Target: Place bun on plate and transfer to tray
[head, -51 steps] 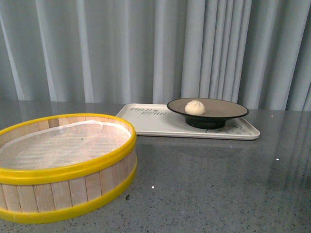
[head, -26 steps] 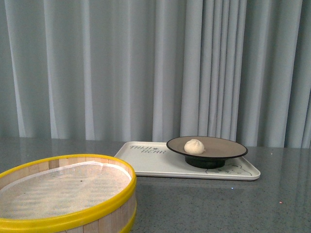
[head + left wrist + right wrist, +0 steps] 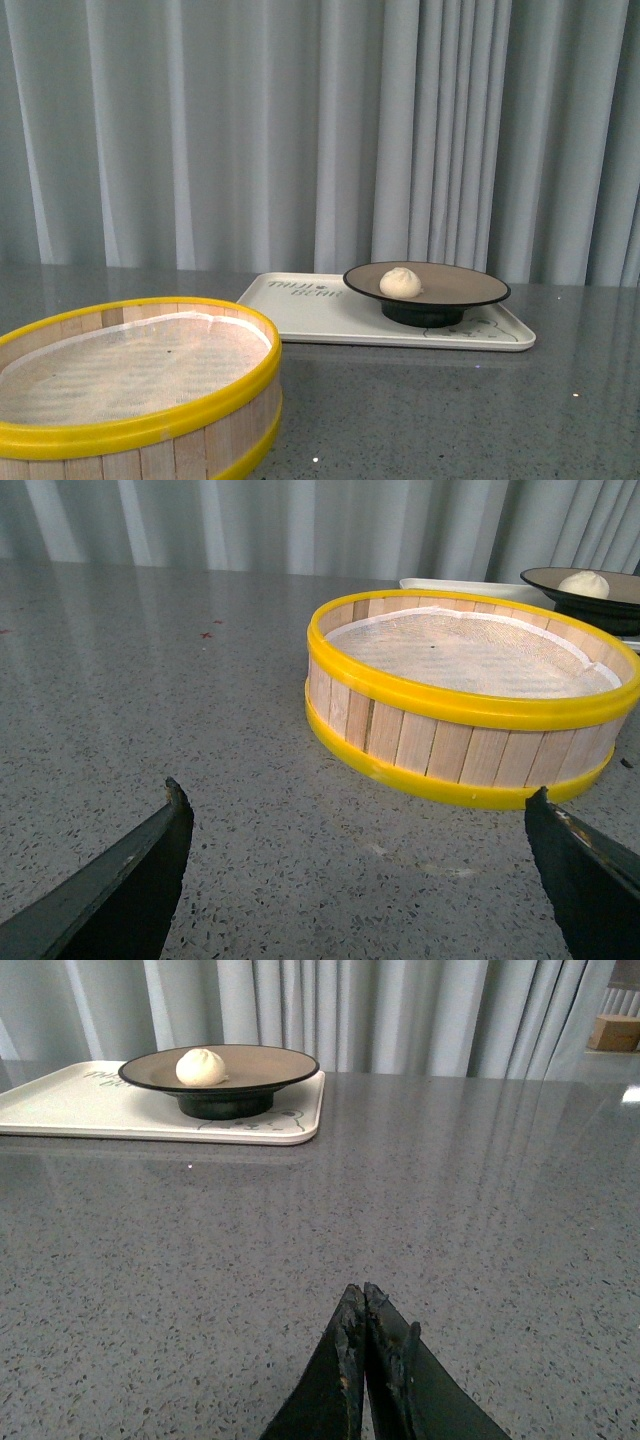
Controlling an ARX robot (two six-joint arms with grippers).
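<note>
Black left gripper [image 3: 360,880] spread wide and empty, right gripper [image 3: 364,1305] pressed together, holding nothing

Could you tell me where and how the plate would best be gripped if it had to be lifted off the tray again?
Grip the plate by its thin black rim on the bare right-hand part, coming in level from the right gripper side. The rim overhangs the narrow black foot, leaving room for a finger underneath, and the bun sits left of centre, clear of that edge.
</note>
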